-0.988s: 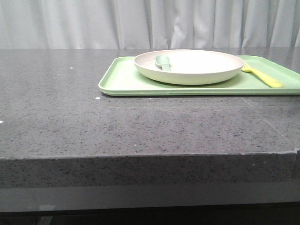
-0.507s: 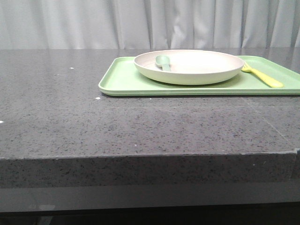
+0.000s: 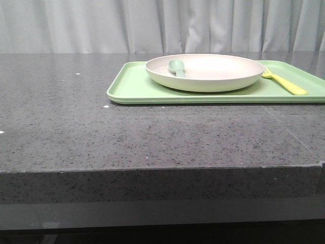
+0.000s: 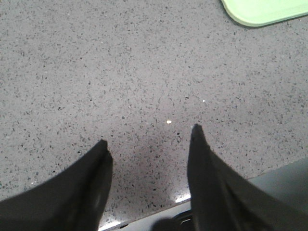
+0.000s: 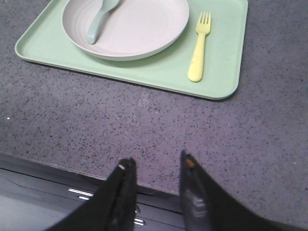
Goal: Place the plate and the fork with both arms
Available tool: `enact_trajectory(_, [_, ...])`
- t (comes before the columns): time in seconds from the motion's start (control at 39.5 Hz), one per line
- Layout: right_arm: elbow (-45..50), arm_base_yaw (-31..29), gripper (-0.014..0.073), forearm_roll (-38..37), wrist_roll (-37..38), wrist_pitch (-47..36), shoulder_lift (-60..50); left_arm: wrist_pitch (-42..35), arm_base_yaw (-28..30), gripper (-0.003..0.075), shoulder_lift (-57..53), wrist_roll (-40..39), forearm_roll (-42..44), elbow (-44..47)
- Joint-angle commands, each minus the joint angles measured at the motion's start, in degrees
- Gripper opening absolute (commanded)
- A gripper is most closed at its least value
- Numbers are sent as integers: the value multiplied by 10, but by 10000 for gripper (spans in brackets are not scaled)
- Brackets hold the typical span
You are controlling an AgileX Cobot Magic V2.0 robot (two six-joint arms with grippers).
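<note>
The cream plate [image 3: 205,72] [image 5: 127,26] rests on a light-green tray [image 3: 133,86] [image 5: 159,72] at the back right of the table, with a pale green spoon [image 3: 177,67] [image 5: 98,20] lying in it. The yellow fork [image 3: 284,82] [image 5: 198,47] lies on the tray beside the plate, on its right in the front view. My right gripper [image 5: 156,161] hovers open and empty over the table's front edge, well short of the tray. My left gripper [image 4: 149,134] is open and empty above bare tabletop near the front edge. Neither gripper shows in the front view.
The dark speckled stone table [image 3: 101,127] spreads left of and in front of the tray. One corner of the tray [image 4: 260,12] shows in the left wrist view. A grey curtain [image 3: 152,25] hangs behind the table.
</note>
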Motion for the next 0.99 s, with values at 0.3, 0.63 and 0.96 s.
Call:
enact_trajectory(0.3, [-13,0,-67,-5,-8,-49,2,-46,3,-18,-2,-2,-4,-15])
enact_trajectory(0.63, [-13,0,-67,-5,-8,-48,2,-52,3,-18,-2,-2,-5,-15])
enact_trajectory(0.96, [-13,0,-67,-5,-8,-48,2,-52,2,-18,-39,-2,-5,-14])
